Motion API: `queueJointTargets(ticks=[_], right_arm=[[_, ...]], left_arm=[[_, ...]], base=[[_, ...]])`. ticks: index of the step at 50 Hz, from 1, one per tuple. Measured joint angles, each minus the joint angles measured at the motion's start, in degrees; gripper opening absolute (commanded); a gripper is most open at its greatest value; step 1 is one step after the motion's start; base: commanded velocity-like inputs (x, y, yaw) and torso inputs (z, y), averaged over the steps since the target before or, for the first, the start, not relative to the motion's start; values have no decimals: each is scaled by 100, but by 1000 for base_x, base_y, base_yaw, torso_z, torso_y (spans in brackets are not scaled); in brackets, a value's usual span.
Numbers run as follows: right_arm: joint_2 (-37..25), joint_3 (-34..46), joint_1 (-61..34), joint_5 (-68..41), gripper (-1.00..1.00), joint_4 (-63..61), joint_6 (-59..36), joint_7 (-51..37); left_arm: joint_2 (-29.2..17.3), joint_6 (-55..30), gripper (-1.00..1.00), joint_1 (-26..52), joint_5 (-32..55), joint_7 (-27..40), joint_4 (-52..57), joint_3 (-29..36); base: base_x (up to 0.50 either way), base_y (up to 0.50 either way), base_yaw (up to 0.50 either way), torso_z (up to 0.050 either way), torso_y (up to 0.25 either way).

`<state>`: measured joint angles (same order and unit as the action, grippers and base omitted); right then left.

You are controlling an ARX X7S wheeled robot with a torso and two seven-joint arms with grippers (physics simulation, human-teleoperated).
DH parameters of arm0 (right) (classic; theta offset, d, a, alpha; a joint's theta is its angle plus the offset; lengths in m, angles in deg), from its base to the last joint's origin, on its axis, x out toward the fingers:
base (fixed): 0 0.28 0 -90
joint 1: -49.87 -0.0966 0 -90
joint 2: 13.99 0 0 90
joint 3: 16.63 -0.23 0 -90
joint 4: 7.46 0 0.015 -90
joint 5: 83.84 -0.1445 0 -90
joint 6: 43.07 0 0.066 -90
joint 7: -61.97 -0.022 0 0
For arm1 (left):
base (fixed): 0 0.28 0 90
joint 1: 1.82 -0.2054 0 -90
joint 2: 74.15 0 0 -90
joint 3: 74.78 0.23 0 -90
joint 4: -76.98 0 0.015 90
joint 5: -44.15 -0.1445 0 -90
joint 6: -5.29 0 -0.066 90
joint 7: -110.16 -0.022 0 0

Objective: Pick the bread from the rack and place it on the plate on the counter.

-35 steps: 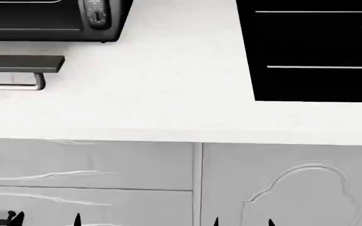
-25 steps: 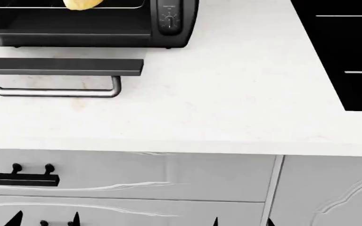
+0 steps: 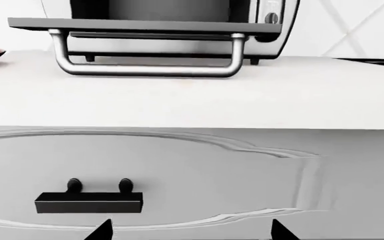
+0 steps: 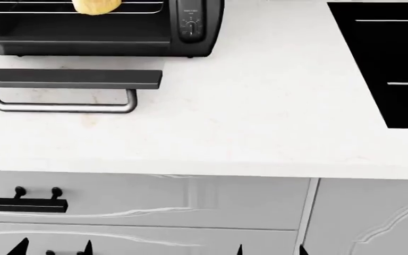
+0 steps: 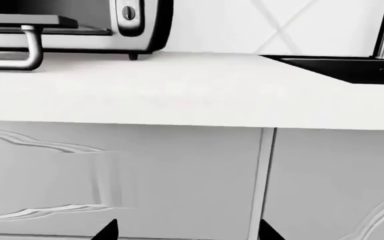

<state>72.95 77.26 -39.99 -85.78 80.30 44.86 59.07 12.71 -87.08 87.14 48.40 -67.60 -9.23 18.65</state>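
Both claws, left (image 4: 51,246) and right (image 4: 269,248), sit spread apart below the white desk (image 4: 261,117); beyond them, bread (image 4: 95,6) rests on the oven rack (image 4: 19,7).

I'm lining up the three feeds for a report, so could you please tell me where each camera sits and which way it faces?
Head view: high, looking down on the counter, toaster oven and bread; jaw tips of both arms at its lower edge.
Left wrist view: low before the cabinets, facing the oven door handle; jaw tips show.
Right wrist view: low, facing the counter edge; jaw tips show.
All three share the oven.
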Motion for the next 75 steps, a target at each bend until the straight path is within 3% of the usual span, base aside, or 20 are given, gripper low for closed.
queueJointTargets(ticks=[16, 27, 41, 49, 75], right_arm=[[-324, 107, 8, -30, 100, -1859, -1623, -82], [-546, 209, -133, 34, 100, -3072, -2674, -129], [-678, 283, -276, 21, 100, -3842, -3354, -173], [-719, 259, -349, -33, 100, -4100, -3615, -198], [-1169, 106, -2101, -214, 100, -5166, -5967, 36]], left_arm=[[-271, -1287, 100, -180, 282, 73, 1697, 203], [-474, -2129, 100, -212, 419, 192, 2743, 256], [-651, -2751, 100, -176, 522, 325, 3425, 274], [-727, -3054, 100, -69, 570, 381, 3650, 307], [-1081, -5561, 100, 1480, 968, 504, 4917, 166]], base=[[0, 1, 0, 47, 74], [0, 500, 0, 47, 74], [0, 491, 0, 47, 74], [0, 17, 0, 47, 74], [0, 0, 0, 47, 74]])
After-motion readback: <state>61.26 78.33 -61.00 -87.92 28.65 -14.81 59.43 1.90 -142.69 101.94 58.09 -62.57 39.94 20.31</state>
